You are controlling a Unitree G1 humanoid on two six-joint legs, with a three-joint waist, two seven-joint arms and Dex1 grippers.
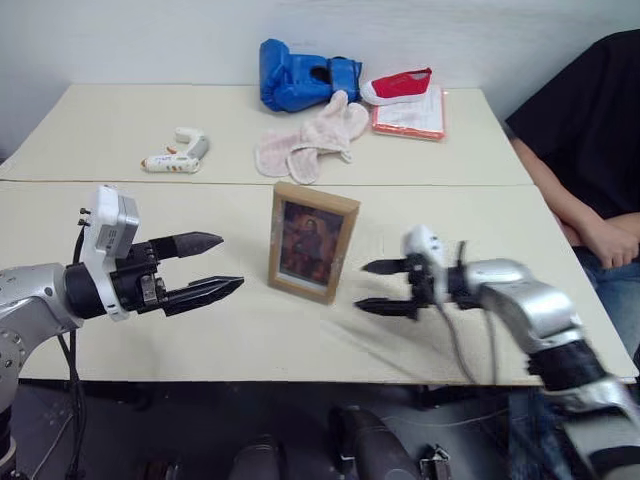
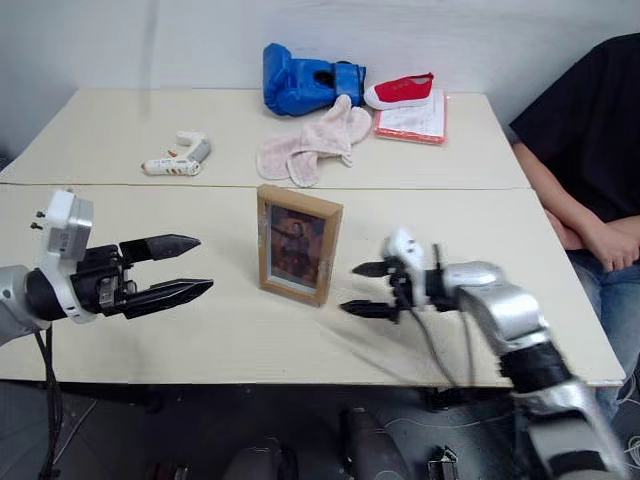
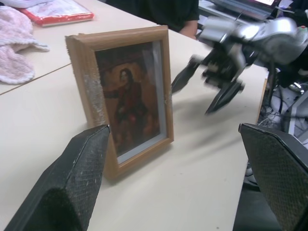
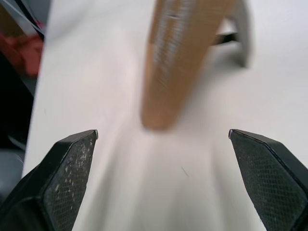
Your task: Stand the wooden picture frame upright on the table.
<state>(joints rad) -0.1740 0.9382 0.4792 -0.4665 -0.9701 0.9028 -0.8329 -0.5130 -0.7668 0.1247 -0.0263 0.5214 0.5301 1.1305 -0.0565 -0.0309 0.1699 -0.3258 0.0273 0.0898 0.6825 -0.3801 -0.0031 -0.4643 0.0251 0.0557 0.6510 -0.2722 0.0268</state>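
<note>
Left eye view shows you the wooden picture frame [image 1: 312,241] already standing upright on the near half of the table [image 1: 157,208], just this side of the seam, with its portrait facing you. The left gripper [image 1: 222,264] hangs to the frame's left with its fingers spread wide and nothing between them. The right gripper [image 1: 372,286] sits to the frame's right, also spread wide and empty, clear of the wood.

Judge the frame as light and stiff, with a thin wood border and probably a glazed front, so it should tip at a slight nudge and could crack if it falls face down. In the right wrist view a prop [image 4: 239,30] leans out behind the frame's edge; that stand looks like the only thing holding it up. If you must touch it again, take it by the two side rails of the border, low down, not by the picture face or the stand.

You have open tabletop on both sides and toward the near edge. Farther off lie a glue gun [image 1: 175,154], a pink cloth [image 1: 310,139], a blue boxing glove [image 1: 300,78] and a red shoe [image 1: 398,86]. A person [image 1: 590,130] sits by the right edge, so draw that arm back carefully.
</note>
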